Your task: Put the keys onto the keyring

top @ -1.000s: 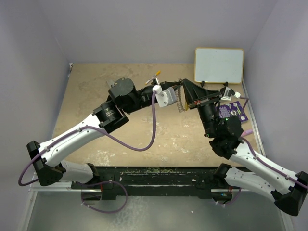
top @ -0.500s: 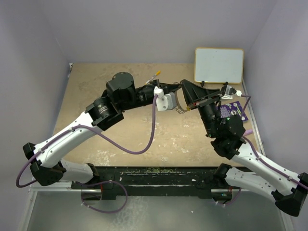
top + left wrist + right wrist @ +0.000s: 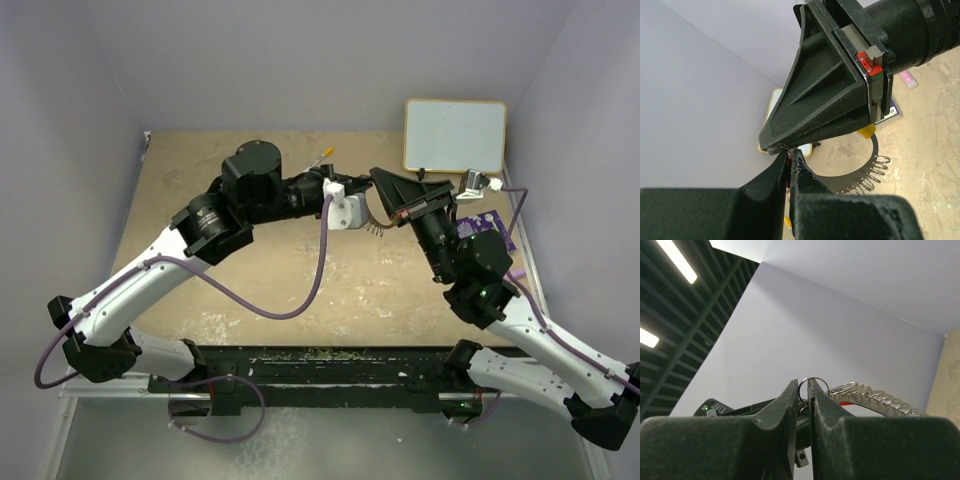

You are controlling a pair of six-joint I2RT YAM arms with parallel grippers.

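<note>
Keyring [image 3: 373,227] hangs above the table [image 3: 250,270], at 6 o'clock just below the spot where the two arms meet tip to tip. From above only a short row of its silver pieces shows, running roughly 10 to 4 o'clock. Seen from the left wrist its wire curves downward, yellow segment [image 3: 866,132] uppermost. Left gripper [image 3: 790,153], pointing to 3 o'clock, is clenched on the keys [image 3: 787,172] — a red sliver shows in the pinch. Right gripper [image 3: 803,385], aimed at 10 o'clock, leaves a thin slit with a small wire loop [image 3: 813,384] at its tips — whether it pinches, I cannot tell.
</note>
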